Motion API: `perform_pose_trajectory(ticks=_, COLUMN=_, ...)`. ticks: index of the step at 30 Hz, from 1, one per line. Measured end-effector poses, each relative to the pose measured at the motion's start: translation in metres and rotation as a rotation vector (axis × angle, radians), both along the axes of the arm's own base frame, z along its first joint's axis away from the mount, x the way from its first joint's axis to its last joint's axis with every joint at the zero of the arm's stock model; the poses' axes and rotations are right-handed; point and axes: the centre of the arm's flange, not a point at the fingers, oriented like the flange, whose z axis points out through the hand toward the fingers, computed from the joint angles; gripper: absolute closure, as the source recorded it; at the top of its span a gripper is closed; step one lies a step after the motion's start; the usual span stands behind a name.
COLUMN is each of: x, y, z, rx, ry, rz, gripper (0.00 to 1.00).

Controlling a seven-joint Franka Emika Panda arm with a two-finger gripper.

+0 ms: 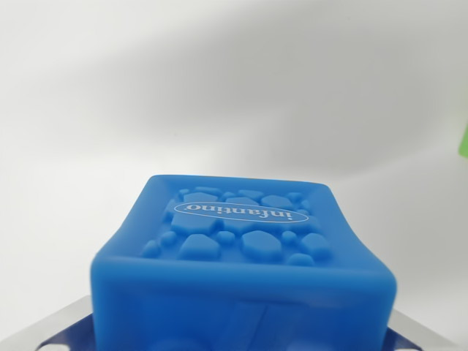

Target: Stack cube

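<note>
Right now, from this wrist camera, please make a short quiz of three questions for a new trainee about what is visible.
1. True or false: the cube is red.
2. What word is printed in the white oval on the cube's upper face?
3. Where does a green thing show? A) right edge of the wrist view B) on top of the cube C) bottom left corner

Key:
1. False; it is blue.
2. "infantino", seen upside down.
3. A. Only a sliver shows, so what it is cannot be told.
</note>
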Motion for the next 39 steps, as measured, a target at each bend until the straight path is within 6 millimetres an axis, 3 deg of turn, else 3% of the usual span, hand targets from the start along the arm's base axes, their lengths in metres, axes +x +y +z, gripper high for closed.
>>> perform_pose_trajectory(ticks=14, x=0.0, y=-0.001, z=0.041, rx=0.002, ry=-0.003, rz=-0.003, gripper=1.0)
perform_pose_trajectory(ticks=39, x=-0.004, y=-0.046, z=0.056, rx=-0.003, ry=-0.002, rz=-0.04, gripper=1.0)
